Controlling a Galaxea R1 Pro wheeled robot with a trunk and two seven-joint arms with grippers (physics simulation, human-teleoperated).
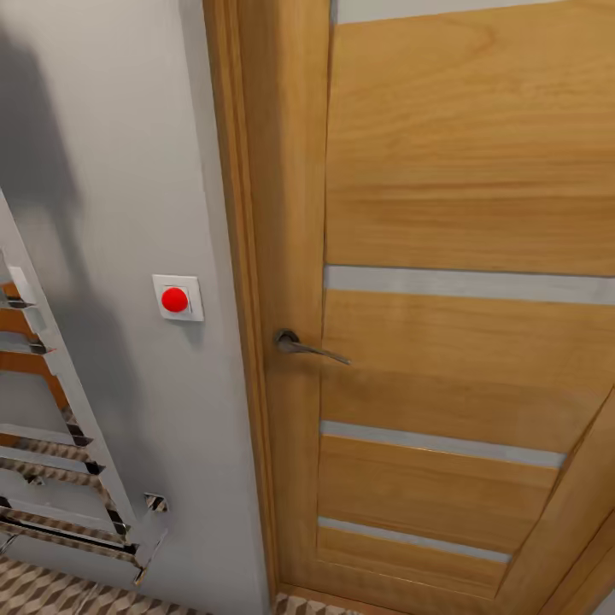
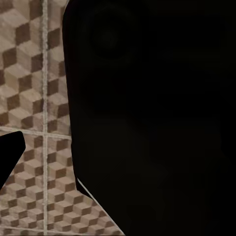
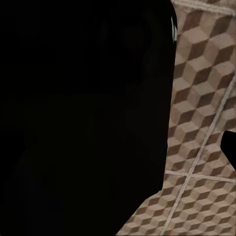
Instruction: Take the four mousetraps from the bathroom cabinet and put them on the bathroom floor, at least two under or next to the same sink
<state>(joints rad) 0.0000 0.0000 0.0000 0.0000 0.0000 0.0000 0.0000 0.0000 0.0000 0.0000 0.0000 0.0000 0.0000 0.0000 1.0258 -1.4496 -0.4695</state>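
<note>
Grey wall (image 1: 111,171) beside wooden door (image 1: 461,171); cube-patterned bathroom floor (image 2: 34,98).

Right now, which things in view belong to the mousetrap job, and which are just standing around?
For the job:
- bathroom floor, cube-patterned tiles

Not for the job:
- wooden door
- door handle
- red wall button
- chrome towel rail
</note>
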